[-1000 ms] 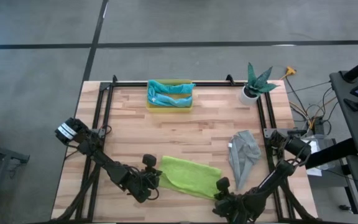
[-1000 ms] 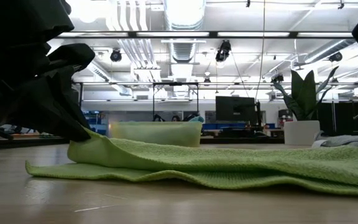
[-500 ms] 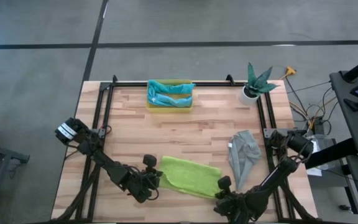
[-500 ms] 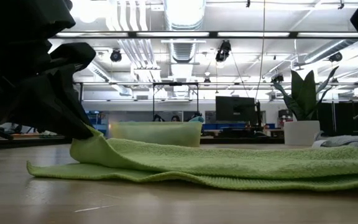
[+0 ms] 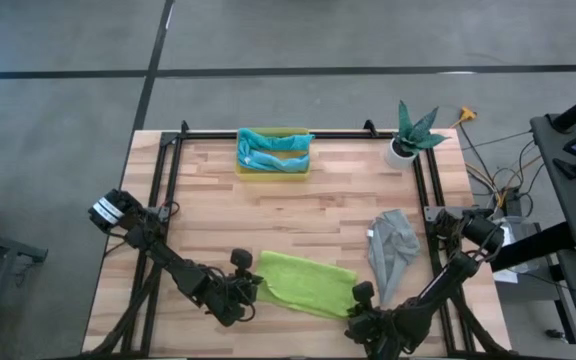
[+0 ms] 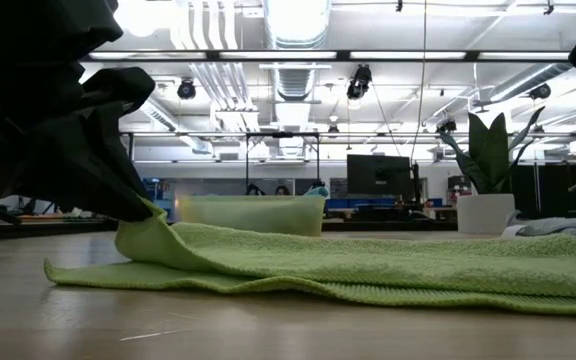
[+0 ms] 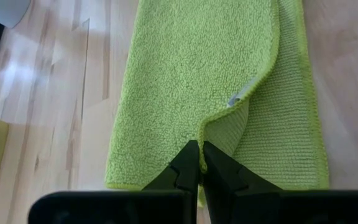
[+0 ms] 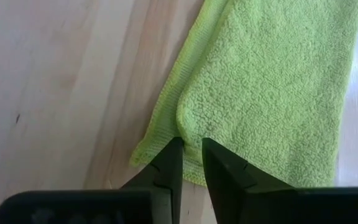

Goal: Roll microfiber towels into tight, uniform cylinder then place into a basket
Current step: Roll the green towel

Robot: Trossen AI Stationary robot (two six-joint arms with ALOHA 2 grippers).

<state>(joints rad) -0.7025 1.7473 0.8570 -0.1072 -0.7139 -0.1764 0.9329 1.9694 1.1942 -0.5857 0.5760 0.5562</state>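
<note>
From above: lime towel (image 5: 306,283) lies folded at the table's near edge, one gripper at each end. Left gripper (image 5: 251,289) at its left end, right gripper (image 5: 360,297) at its right end. Both arms reach in low from the near corners. Grey towel (image 5: 391,246) lies crumpled just beyond the right arm; basket (image 5: 272,171) at the far edge holds teal cloth. To roll tight, I judge both ends should turn together with the edge kept square and some tension along the length.

Table level: left end of the towel is lifted off the wood under the dark gripper (image 6: 133,205); the rest lies flat, slightly rippled. Basket sits well behind.

Left wrist: fingers clenched on the folded top layer's edge (image 7: 199,163), points pressed together.

Right wrist: fingers (image 8: 169,163) slightly parted, straddling the towel's corner, a thin gap between them. Grip looks loosened; whether cloth is pinched, cannot tell. Best re-seat it before turning.
</note>
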